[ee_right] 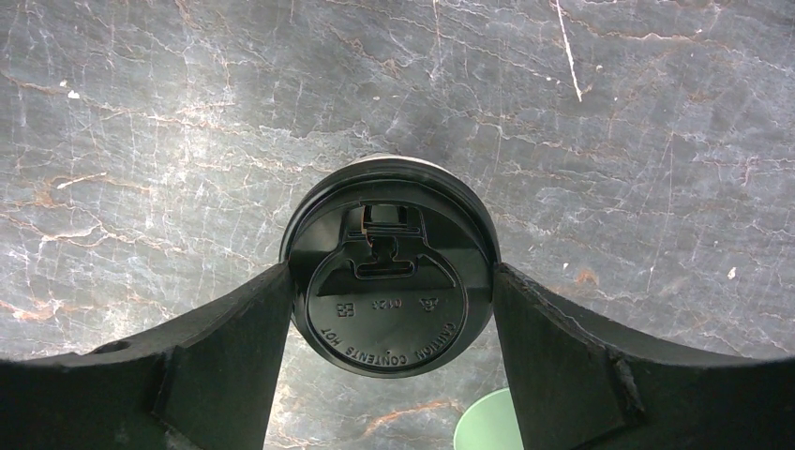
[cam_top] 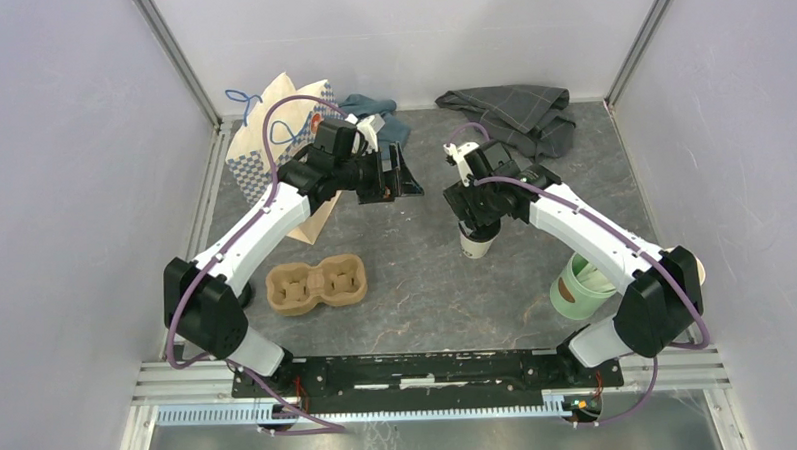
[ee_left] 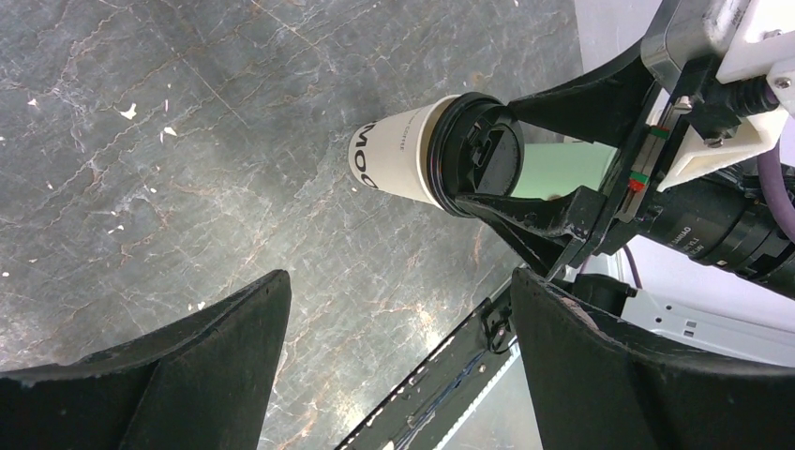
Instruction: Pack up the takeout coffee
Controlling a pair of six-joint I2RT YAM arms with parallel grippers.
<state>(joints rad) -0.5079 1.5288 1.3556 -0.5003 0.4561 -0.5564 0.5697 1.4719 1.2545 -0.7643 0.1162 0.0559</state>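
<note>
The coffee point(ee_right: 389, 314) stood between the right pincer's point(ee_right: 389, 270) wide-set fingers, which seemingly touched it; whether they gripped it I couldn't tell. The left wrist and top external views showed its white side. The left pincer point(ee_left: 398, 281) gaped, empty.

Left arm point(cam_top: 264, 225) and right arm point(cam_top: 587, 230): white plastic link shells, black joint housings, bulky black shoulder blocks. Thin purple cable point(cam_top: 268, 149) runs along each. Left gripper point(ee_left: 398, 375) and right gripper point(ee_right: 389, 309): matte black wedge fingers, scuffed edges. White wrist bracket point(ee_left: 717, 145) has small green and red marks. Black lens barrel point(ee_left: 727, 234) has white lettering.
</note>
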